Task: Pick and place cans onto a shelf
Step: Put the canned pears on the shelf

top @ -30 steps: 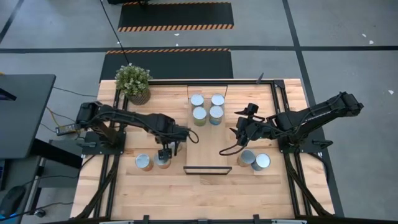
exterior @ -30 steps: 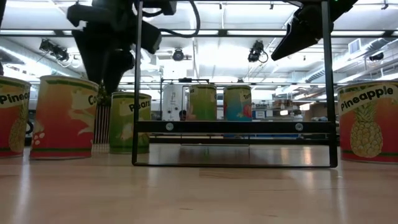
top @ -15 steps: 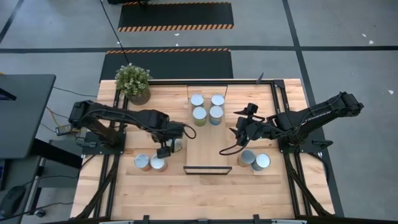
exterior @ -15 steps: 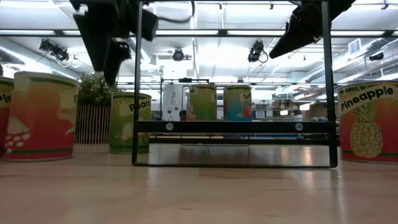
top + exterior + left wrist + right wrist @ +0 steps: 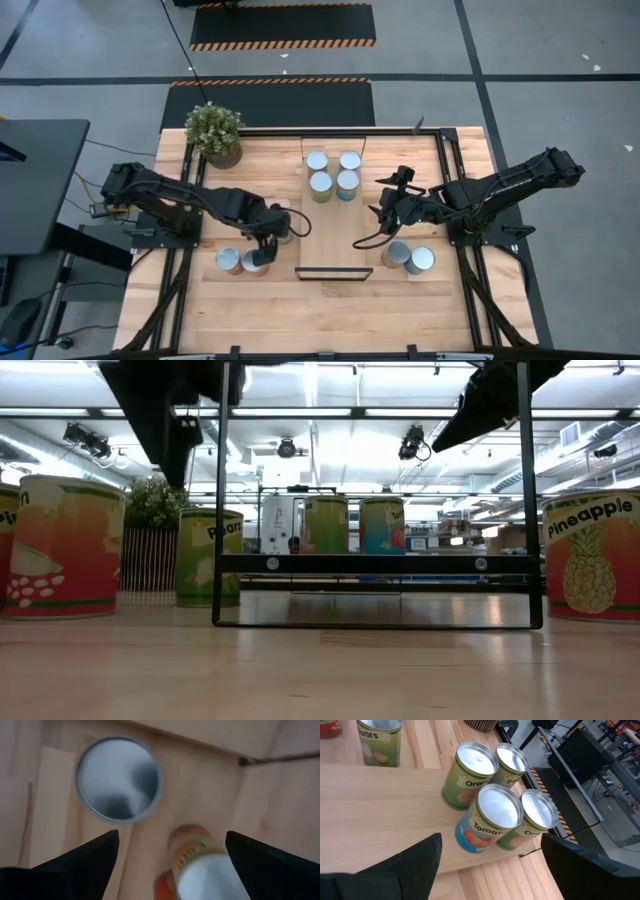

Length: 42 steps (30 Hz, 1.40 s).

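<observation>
Four cans (image 5: 333,172) stand on the far end of the shelf (image 5: 335,235), a light board with dark frames at its ends. Two cans (image 5: 409,258) stand right of the shelf's near end. On the left, an orange can (image 5: 253,264) stands beside another can (image 5: 229,261), and a green pears can (image 5: 286,228) stands farther back. My left gripper (image 5: 262,250) hangs open above the orange can (image 5: 200,870), pointing down and touching nothing. My right gripper (image 5: 382,212) hovers open by the shelf's right side, facing the four cans (image 5: 495,810).
A potted plant (image 5: 214,132) stands at the table's far left corner. A dark frame (image 5: 448,180) runs along the table's right side. Bare board lies between the four cans and the shelf's near frame (image 5: 375,563). A pineapple can (image 5: 590,555) stands at the low view's right.
My left gripper has risen, drawn back a little toward the table's left and near edges, and stayed open. The orange can below it has slid a short way toward the table's left and now stands close beside the other can.
</observation>
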{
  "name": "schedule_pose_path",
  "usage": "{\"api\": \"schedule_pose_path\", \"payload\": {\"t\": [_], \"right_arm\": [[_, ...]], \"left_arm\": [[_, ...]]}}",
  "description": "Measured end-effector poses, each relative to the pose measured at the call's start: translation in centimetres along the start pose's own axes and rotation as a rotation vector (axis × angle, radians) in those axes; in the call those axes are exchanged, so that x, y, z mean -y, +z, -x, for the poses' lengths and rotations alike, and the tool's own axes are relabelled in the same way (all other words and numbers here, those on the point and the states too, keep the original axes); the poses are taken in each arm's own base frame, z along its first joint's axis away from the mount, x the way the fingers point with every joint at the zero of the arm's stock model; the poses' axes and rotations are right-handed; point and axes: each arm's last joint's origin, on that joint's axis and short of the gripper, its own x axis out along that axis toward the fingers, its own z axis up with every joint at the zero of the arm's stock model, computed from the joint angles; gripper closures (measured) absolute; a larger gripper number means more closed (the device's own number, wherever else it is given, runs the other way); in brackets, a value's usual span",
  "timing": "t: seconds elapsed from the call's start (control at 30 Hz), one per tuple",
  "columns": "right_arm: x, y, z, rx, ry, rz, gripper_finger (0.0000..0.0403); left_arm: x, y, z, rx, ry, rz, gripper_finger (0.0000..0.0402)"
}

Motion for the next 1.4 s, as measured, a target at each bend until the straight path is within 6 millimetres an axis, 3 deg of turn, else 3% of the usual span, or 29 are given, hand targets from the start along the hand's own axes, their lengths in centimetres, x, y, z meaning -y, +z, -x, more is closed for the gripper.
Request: {"api": "schedule_pose_path", "payload": {"t": [0.4,0.87,1.2,1.4], "right_arm": [[0.0,0.1,0.0,0.008,0.006,0.004,0.0054],[0.0,0.2,0.0,0.014,0.007,0.005,0.0054],[0.0,0.2,0.0,0.016,0.009,0.003,0.0054],[0.0,0.2,0.0,0.019,0.01,0.001,0.0054]], "left_arm": [[-2.7,-0.5,-3.3,-0.018,0.045,0.134,0.0028],[-3.0,0.8,-4.8,0.17,0.029,0.004,0.0028],[-3.0,1.2,-6.1,0.144,0.046,-0.035,0.0031],[-3.0,1.3,-6.4,0.138,0.049,-0.054,0.0062]]}}
